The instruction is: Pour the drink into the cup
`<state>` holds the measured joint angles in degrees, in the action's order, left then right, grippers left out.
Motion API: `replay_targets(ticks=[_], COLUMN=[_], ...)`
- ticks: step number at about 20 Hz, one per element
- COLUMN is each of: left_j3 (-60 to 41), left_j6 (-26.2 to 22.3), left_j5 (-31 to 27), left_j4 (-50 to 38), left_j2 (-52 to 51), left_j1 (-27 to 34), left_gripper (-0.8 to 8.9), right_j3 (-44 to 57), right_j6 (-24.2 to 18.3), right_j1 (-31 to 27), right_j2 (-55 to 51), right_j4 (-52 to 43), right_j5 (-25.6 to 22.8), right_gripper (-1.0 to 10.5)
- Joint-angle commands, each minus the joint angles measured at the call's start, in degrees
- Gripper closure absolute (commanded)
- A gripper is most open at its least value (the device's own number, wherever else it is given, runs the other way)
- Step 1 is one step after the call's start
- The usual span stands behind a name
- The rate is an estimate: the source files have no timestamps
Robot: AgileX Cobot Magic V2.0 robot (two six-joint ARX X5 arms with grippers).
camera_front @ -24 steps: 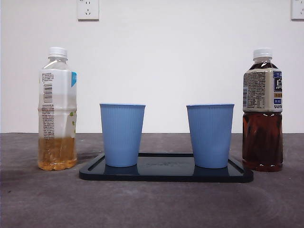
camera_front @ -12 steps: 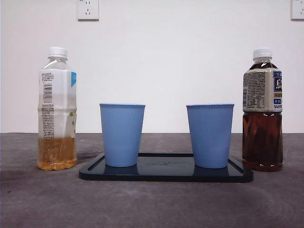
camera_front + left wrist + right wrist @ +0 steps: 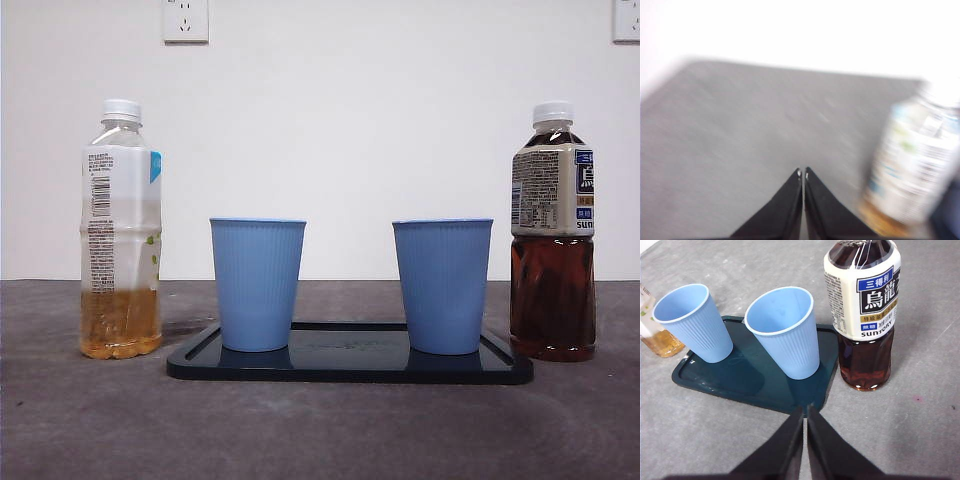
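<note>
Two blue ribbed cups, one on the left and one on the right, stand upright on a dark tray. A pale bottle with yellow drink low inside stands left of the tray. A dark tea bottle stands right of it. Both have white caps on. My left gripper is shut and empty, beside the pale bottle; that view is blurred. My right gripper is shut and empty, above the table in front of the tray and near the tea bottle.
The grey table runs back to a white wall with two sockets. Neither arm shows in the front view.
Nothing has visibly moved in the front view; the shadow on the table in front has faded slightly.
</note>
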<state>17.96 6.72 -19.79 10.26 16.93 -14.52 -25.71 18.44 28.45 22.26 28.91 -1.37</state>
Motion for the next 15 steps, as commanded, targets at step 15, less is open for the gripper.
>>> replay_targets(ticks=[15], left_j3=[-17.3], left_j6=[-7.4], left_j5=[9.5], left_j4=[-2.8], left_j2=[-16.3], left_j1=[11.9], left_gripper=[8.07], right_j3=[-0.6], right_j6=[0.6], right_j1=[0.3], right_j2=[0.1], right_j4=[-0.7], right_j5=[-0.2], right_gripper=[9.4])
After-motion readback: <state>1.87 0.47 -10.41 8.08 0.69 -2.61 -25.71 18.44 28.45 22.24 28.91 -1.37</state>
